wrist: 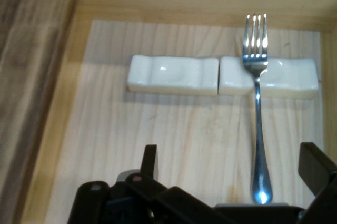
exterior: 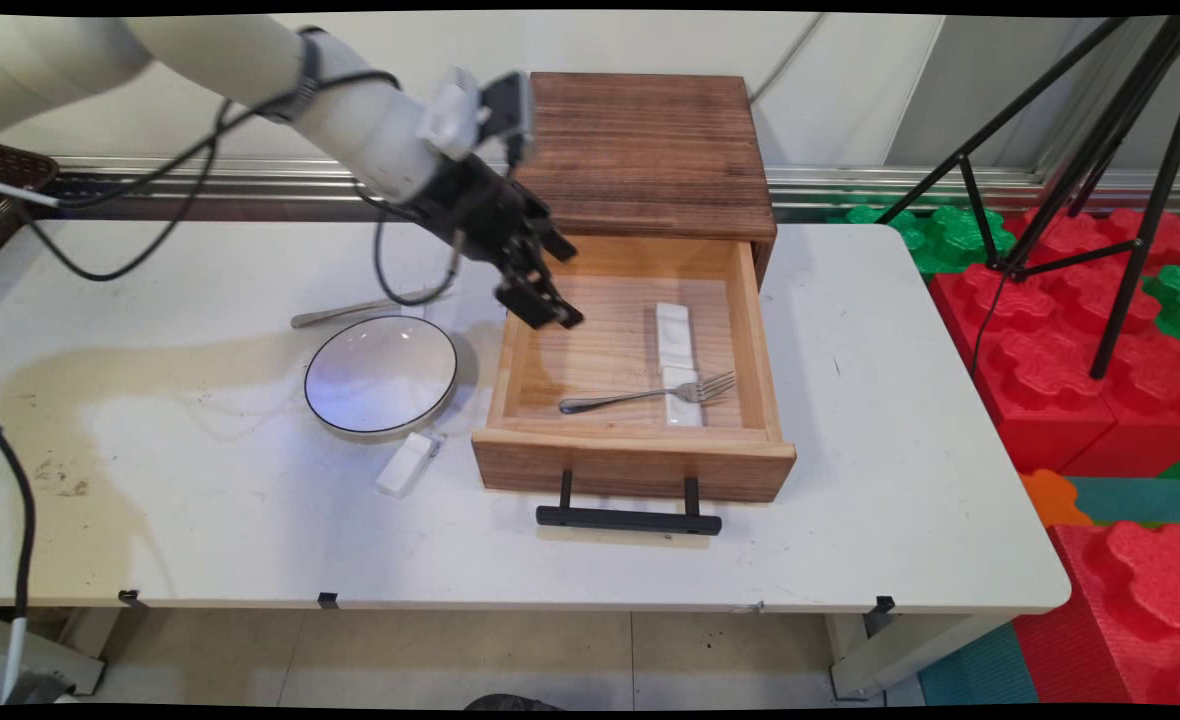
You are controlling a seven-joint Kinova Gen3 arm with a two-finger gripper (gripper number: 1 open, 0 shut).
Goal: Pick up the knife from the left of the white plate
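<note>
Centrally on the white table (exterior: 850, 480), a wooden cabinet (exterior: 650, 150) is seen with its drawer (exterior: 634, 460) pulled out, and a white bowl (exterior: 382, 375) sits just left of it. Above the drawer's left side the gripper (exterior: 548, 285) is held open and empty. Inside, a fork (wrist: 256, 97) is laid across one of two white rests (wrist: 172, 75) placed end to end.

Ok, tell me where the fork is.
The fork lies in the open drawer, near its front wall, its neck resting on a white rest; right of the bowl.
</note>
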